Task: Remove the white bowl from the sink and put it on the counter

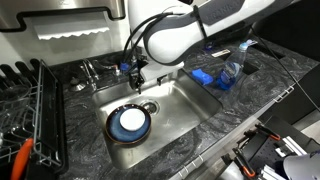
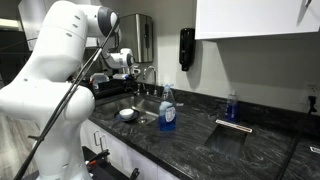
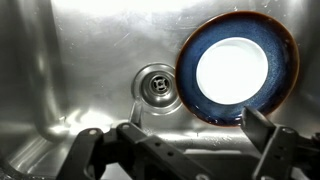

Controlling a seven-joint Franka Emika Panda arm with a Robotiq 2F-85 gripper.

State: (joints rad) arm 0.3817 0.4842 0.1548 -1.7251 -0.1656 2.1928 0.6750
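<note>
White bowl (image 3: pixel 232 68): in sink (image 3: pixel 60 60), on dark plate (image 3: pixel 283 60), ungrasped. Gripper (image 3: pixel 198 140): overhead, jaws spread, empty. Counter (image 1: pixel 240 105): bowl not yet delivered.

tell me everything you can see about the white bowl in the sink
The white bowl is small, round and shallow, plain white with a faint bluish tint inside, and looks like glazed ceramic. It sits upright, seemingly empty, in the middle of a larger dark blue plate on the floor of the steel sink, beside the drain. Only the plate touches it. The open end effector hangs above, clear of it.
</note>
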